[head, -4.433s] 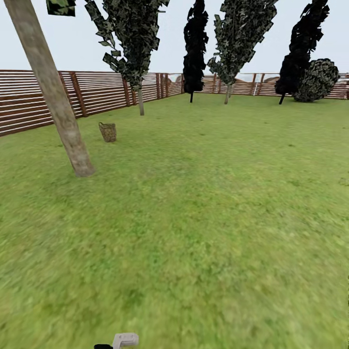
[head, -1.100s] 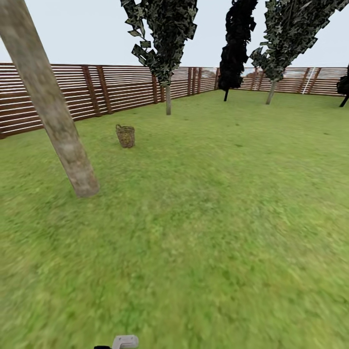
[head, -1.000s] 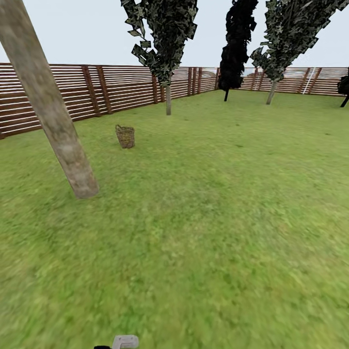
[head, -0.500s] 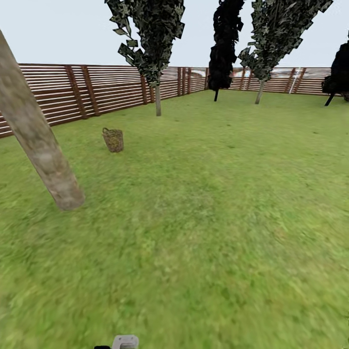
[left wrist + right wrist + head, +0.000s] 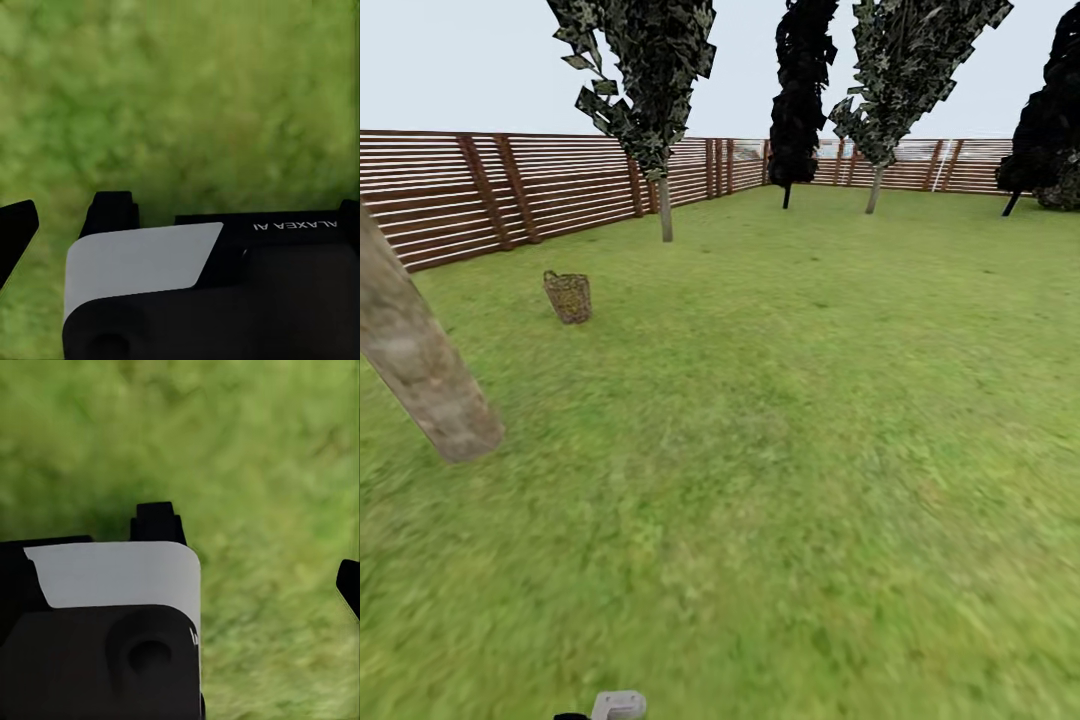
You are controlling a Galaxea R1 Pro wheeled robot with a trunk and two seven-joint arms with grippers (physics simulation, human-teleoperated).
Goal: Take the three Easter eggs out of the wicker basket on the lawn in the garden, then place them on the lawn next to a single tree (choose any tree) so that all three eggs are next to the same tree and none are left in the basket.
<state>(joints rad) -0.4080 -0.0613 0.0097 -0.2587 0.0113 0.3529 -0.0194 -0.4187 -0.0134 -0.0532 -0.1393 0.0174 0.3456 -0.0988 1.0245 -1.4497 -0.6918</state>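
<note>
The wicker basket [image 5: 568,297] stands upright on the lawn [image 5: 780,420] at the left, some way ahead, near the fence. I cannot see into it, so the Easter eggs are hidden. The tree [image 5: 420,370] with its thick, leaning, grey-brown trunk rises at the near left, a short way in front of the basket. In the left wrist view my left gripper [image 5: 67,206] is open over bare grass. The right gripper [image 5: 251,540] is also open, with only grass between its fingers.
A brown slat fence [image 5: 480,190] runs along the left and the back of the garden. Thin-stemmed trees [image 5: 660,200] and dark bushes [image 5: 1050,150] stand by it. Open grass stretches ahead and to the right. A grey part of my body [image 5: 618,706] shows at the picture's bottom edge.
The whole head view has shifted: the camera has moved closer and turned right, so the basket and trunk now sit further left and lower in the picture. Both grippers stay open.
</note>
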